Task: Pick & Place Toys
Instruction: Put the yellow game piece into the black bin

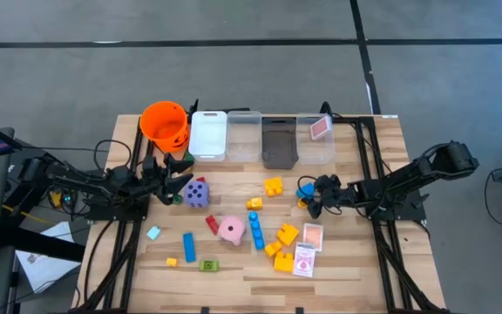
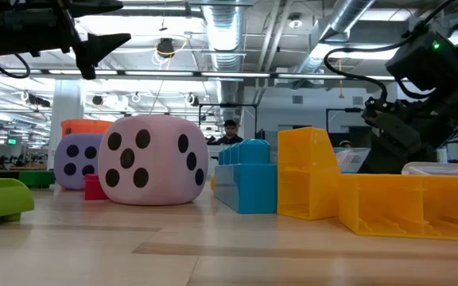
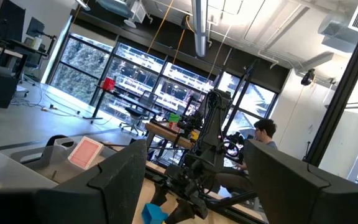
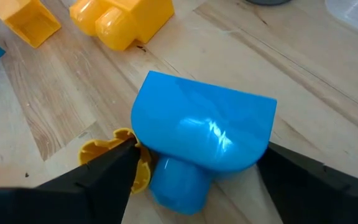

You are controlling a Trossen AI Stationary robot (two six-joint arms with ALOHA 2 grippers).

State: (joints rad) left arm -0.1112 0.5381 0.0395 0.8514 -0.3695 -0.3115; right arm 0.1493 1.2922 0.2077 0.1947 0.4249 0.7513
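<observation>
Right gripper [image 4: 194, 168] straddles the blue block [image 4: 204, 140], jaws open either side, not clamped, set up for a pick. Left gripper [image 1: 178, 166] idles open near orange bucket [image 1: 164, 122].

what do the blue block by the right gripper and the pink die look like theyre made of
Blue block: hard glossy plastic by the look, with a bright highlight across its smooth face. Pink die: matte, rounded corners, no glare; possibly foam or soft plastic, can't tell.
</observation>
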